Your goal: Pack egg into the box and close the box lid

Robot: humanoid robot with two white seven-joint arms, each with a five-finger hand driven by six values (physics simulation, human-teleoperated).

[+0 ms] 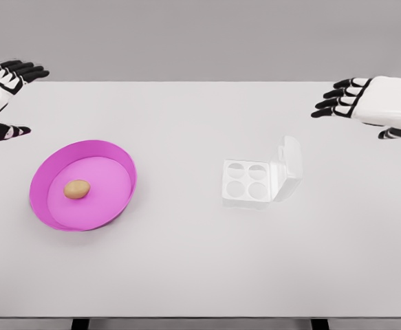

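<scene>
— Magenta plate [121, 159] sits nearest, at about eight o'clock on the table [200, 275]; why is the egg [77, 189] there?

— It lies loose on the plate's floor, a little left of the middle. The raised rim likely keeps it from rolling off, so it waits in a known spot.

— And the box [247, 183]?

— At about four o'clock from the table's middle, well apart from the plate. All four cups show empty, and the lid [291, 165] stands tilted up on the right side, hinged there. I judge it is left open so the egg can go straight down into a cup.

— The hands?

— Farthest back. The left hand [7, 77] hovers at ten o'clock, fingers stretched out flat, holding nothing. The right hand [365, 100] hovers at two o'clock, fingers also extended and loose, empty.

— Why so wide apart?

— Each seems parked over its own side: left near the plate, right near the box. My guess is the left suits the egg and the right suits the lid, though nothing is started yet.
</scene>
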